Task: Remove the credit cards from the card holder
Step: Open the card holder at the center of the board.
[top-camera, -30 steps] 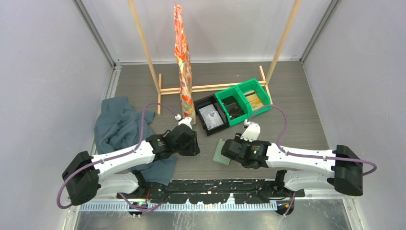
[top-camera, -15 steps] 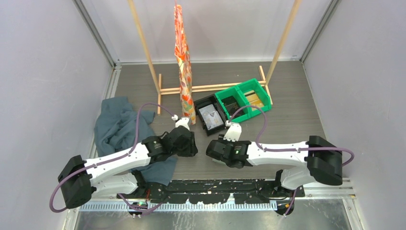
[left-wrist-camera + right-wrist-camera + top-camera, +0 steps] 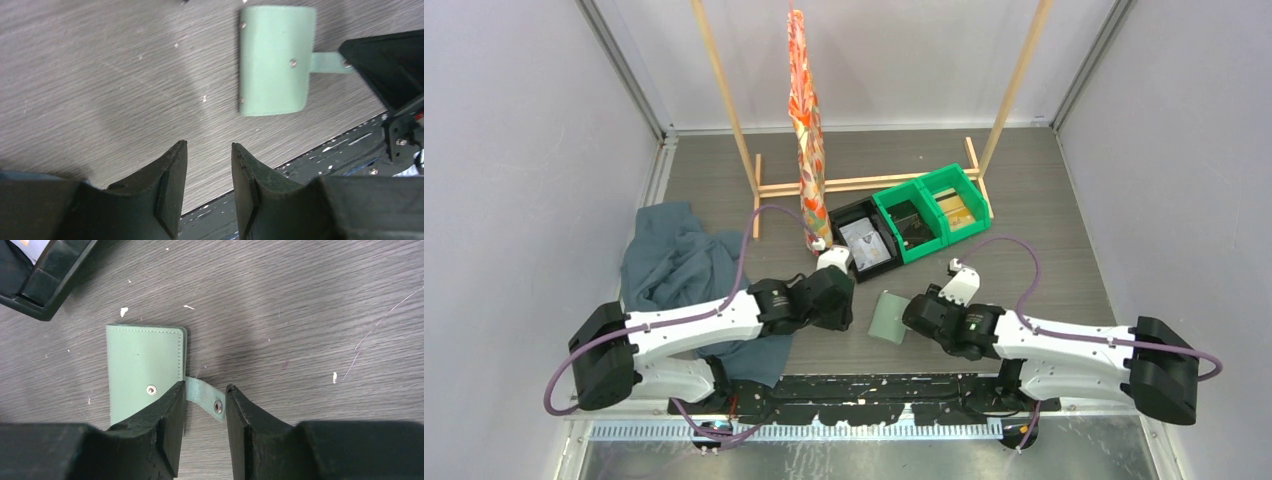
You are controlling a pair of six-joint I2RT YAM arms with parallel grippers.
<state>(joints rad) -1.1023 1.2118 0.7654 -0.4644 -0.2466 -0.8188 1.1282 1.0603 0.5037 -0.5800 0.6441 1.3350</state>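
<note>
The card holder (image 3: 887,316) is a sage-green wallet lying closed and flat on the table. No cards show. Its snap strap (image 3: 199,391) is undone and sticks out sideways. My right gripper (image 3: 204,387) is open, with its jaws on either side of the strap and one finger over the holder's (image 3: 142,365) edge. In the top view it (image 3: 910,318) sits just right of the holder. My left gripper (image 3: 208,145) is open and empty above bare table, a short way from the holder (image 3: 275,60). In the top view it (image 3: 846,316) is just left of the holder.
A black bin (image 3: 864,245) and two green bins (image 3: 934,215) stand behind the holder. A dark teal cloth (image 3: 679,270) lies at the left under the left arm. A wooden rack (image 3: 864,183) with a hanging patterned cloth (image 3: 806,130) stands at the back. The table's front rail (image 3: 874,385) is close.
My right gripper swung left over the holder, then came back right, so the holder shows again. My left gripper has moved right, closer to the holder.
</note>
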